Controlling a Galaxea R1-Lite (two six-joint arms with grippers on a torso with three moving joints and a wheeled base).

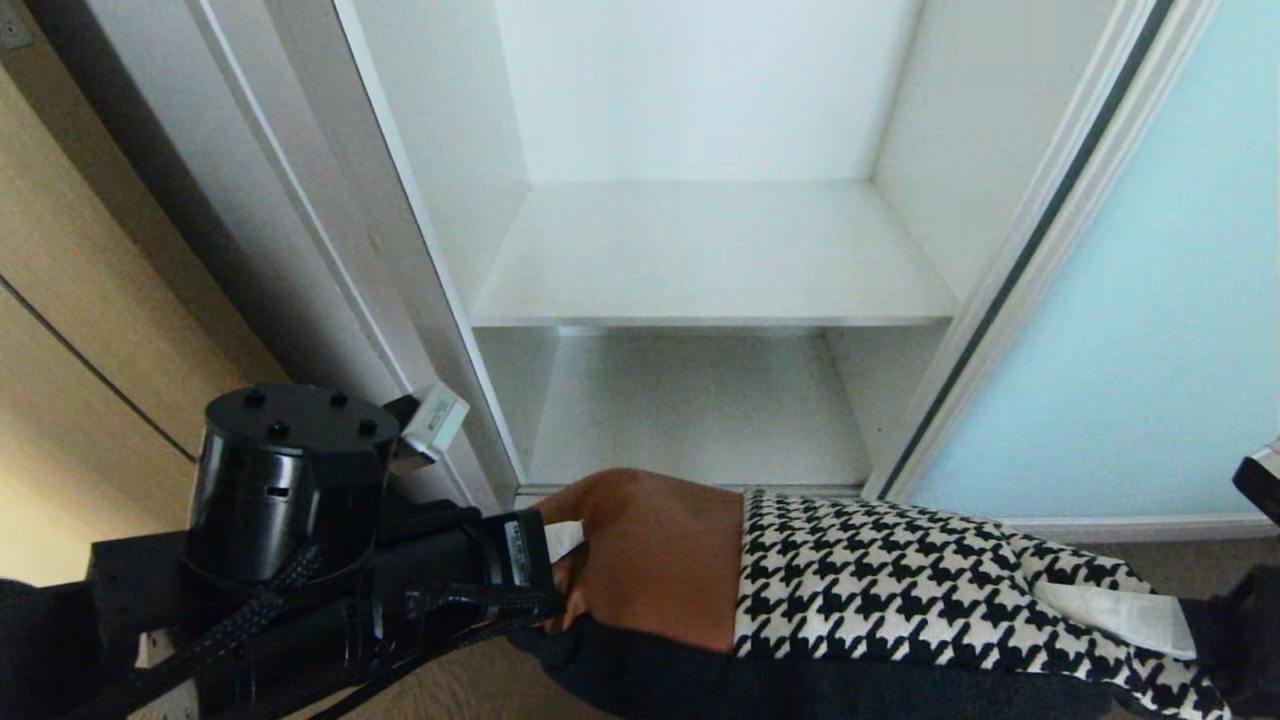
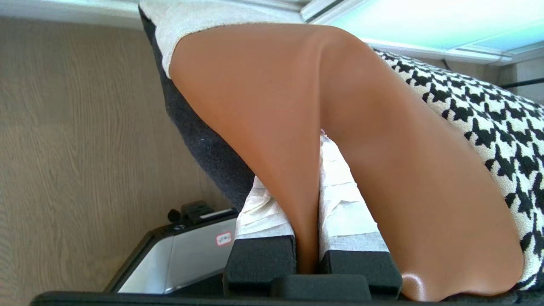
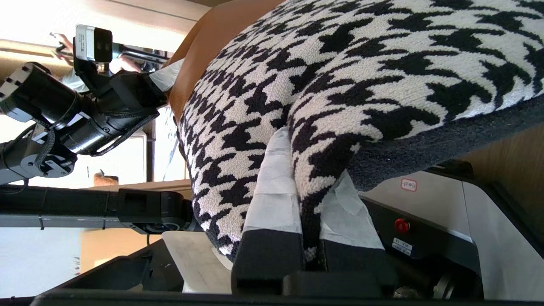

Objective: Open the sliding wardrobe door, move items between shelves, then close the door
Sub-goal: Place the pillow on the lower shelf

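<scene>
The cushion [image 1: 880, 590] hangs level between my two grippers, in front of the open wardrobe compartment and below its lower shelf [image 1: 700, 410]. My left gripper [image 1: 562, 548] is shut on a fold of the rust-brown patch [image 2: 263, 106], which is pinched between its white-taped fingers [image 2: 340, 204]. At the other end, my right gripper [image 3: 310, 165] is shut on a fold of the black-and-white houndstooth half [image 3: 340, 63]. The upper shelf [image 1: 710, 260] is bare. The sliding wardrobe door [image 1: 1130, 300] stands slid aside to the right.
The wardrobe's white left frame [image 1: 330, 200] rises beside my left arm, with a wood panel [image 1: 90, 330] further left. Wood floor [image 2: 85, 127] lies under the cushion. My own base [image 2: 178, 263] sits close beneath the grippers.
</scene>
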